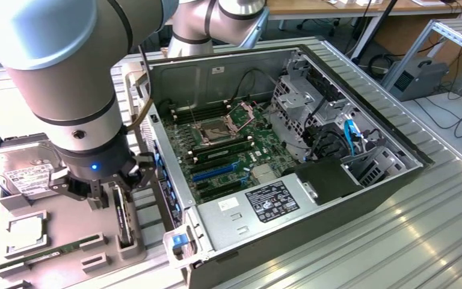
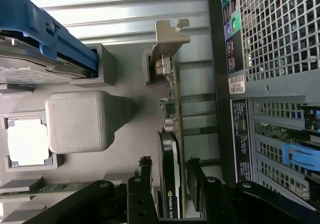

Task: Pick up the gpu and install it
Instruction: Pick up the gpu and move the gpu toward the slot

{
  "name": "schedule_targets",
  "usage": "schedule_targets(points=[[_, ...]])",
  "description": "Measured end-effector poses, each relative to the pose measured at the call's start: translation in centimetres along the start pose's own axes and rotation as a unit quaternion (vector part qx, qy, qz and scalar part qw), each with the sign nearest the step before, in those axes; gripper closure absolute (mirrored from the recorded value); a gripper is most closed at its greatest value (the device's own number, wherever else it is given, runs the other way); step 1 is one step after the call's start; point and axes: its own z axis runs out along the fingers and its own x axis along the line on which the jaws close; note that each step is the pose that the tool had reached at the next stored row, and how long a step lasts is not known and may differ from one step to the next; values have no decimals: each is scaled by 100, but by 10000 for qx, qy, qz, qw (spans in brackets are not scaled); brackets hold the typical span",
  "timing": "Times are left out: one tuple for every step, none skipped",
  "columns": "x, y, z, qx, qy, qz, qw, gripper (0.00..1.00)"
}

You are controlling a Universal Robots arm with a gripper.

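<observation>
I saw the gripper [image 1: 118, 189] hanging low over the grey parts tray [image 1: 62, 241], which lay just beside the open computer case [image 1: 207, 75], off the case's wall on the exterior view's left. The gpu [image 1: 123, 214] stood on its long edge in a slot of that tray, outside the case and parallel to its near wall. It was not yet in the motherboard [image 1: 223, 150] inside the case.

Through the wrist camera I had the gripper [image 2: 169, 163] straddling the gpu [image 2: 170, 174]. Its fingers [image 2: 145, 166] were spread wide, one on each face of the card, and I could make out a sliver of gap on either side, so they were not pinching it. The card's silver bracket [image 2: 170, 33] sat at the end away from the gripper, and the case's perforated rear panel [image 2: 275, 33] ran alongside the card.

Farther from the case than the gpu, I noted the hard drive [image 1: 22, 171], a processor [image 1: 24, 232] and a green memory stick [image 1: 43, 256], all resting in the tray.
</observation>
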Motion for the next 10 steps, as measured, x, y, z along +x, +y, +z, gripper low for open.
schedule_targets(points=[[0, 0, 11, 0, 0, 0, 10000, 58], [1, -1, 14, 0, 0, 0, 10000, 58], [1, -1, 15, 1, 1, 0, 10000, 58], [1, -1, 15, 1, 1, 0, 10000, 58], [0, -1, 17, 0, 0, 0, 10000, 58], [0, -1, 20, 0, 0, 0, 10000, 58], [0, 0, 26, -2, -2, 0, 10000, 58], [1, -1, 35, -2, -1, 0, 10000, 58], [1, -2, 45, 0, 0, 0, 10000, 58], [1, -2, 62, -1, -1, 0, 10000, 58]])
